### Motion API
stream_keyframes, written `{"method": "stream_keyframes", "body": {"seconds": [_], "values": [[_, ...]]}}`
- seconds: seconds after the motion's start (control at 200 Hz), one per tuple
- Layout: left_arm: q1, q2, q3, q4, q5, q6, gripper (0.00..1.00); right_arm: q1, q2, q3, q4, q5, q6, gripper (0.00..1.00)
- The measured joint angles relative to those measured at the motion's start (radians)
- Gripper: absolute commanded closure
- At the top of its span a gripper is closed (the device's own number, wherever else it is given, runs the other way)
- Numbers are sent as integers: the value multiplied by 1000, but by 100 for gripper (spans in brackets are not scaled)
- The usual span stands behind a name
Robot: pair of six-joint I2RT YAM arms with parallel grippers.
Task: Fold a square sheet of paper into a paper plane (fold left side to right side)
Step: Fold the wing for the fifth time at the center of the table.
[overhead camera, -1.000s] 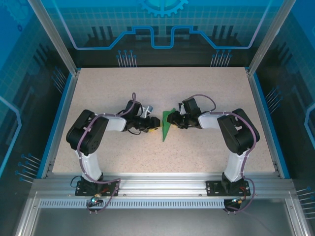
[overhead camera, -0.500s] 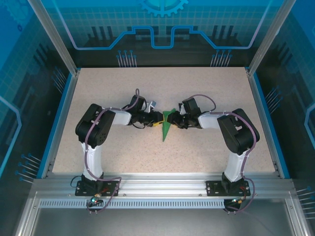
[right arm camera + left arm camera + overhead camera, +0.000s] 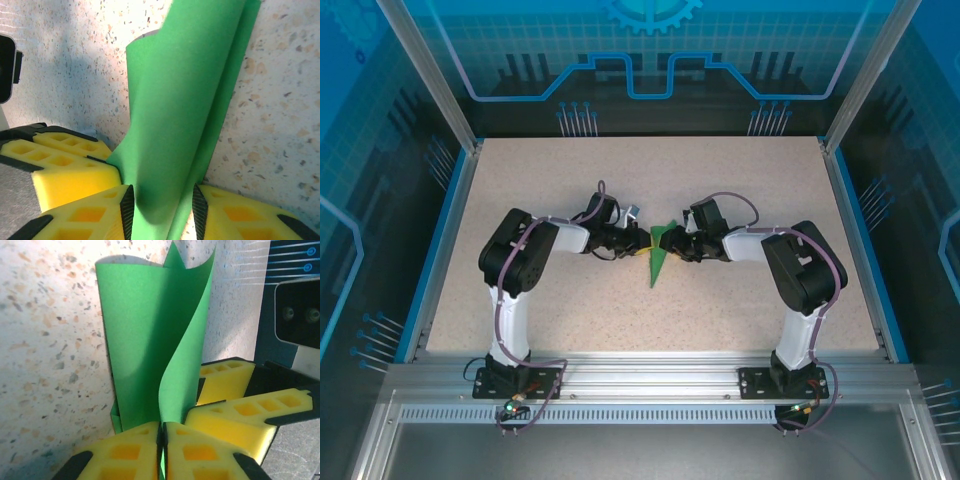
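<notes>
Centrally on the speckled worktop (image 3: pixel 740 190), the square sheet of paper (image 3: pixel 658 262), bright green and creased to a narrow pointed shape, lies between the 2 arms with its tip toward the near edge. Its far end is lifted off the surface, where both tools meet it.

Left tool (image 3: pixel 162 440): the 2 yellow pads are pressed together on a curled edge of the sheet, with no gap visible between them.

Right tool (image 3: pixel 162 207): the pads stand slightly apart, and a rounded fold of the sheet fills the space, touching both.

In the left wrist view the raised flap curves upward with an S-shaped edge. From above, the left tool comes in from the left and the right tool from the right, their tips just beside each other.
</notes>
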Motion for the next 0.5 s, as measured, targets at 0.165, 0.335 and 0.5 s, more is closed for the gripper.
{"method": "stream_keyframes", "body": {"seconds": [0.165, 0.335, 0.5], "values": [[0, 1, 5, -4, -4, 3, 94, 0, 0, 0, 0, 0, 0, 60], [0, 13, 10, -11, -14, 5, 95, 0, -2, 0, 0, -1, -5, 56], [0, 19, 10, -22, -22, 11, 96, -1, -20, -10, 0, 0, -31, 51]]}}
